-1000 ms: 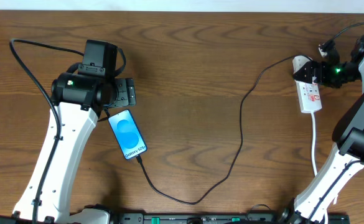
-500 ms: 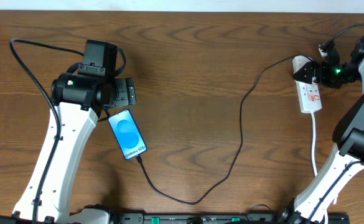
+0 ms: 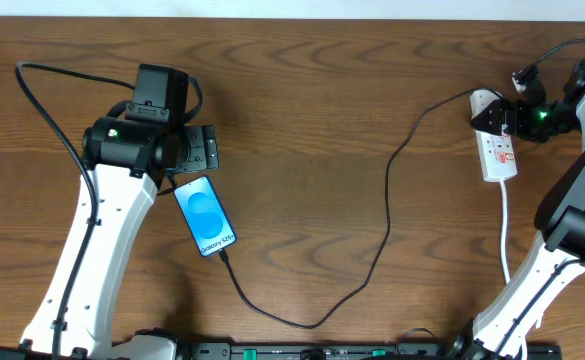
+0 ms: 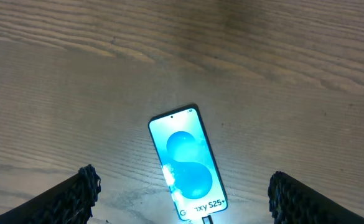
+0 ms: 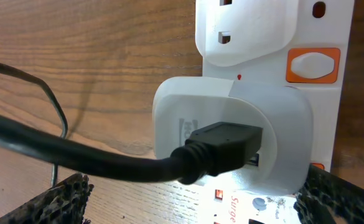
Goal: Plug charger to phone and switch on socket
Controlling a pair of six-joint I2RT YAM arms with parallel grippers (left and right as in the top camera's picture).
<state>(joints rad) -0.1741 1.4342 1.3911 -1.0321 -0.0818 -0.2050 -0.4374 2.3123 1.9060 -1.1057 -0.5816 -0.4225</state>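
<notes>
1. phone (image 4: 186, 165), lit screen: dark lettering near the bottom edge. "S25+" reads clearly in the left wrist view. The word before it is partly washed out by glare and reads as "Galaxy". From overhead (image 3: 204, 215) the same line shows but is too small to read.
2. socket (image 5: 328, 124), white face, bottom of the right wrist view: the word "Surge", with any further print cut off by the frame.
3. white plug block (image 5: 231, 118) seated in the socket: an embossed mark, not legible.

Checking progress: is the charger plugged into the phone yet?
Plugged in, it appears: the charger ends at the bottom edge of the phone, with no gap visible.
</notes>
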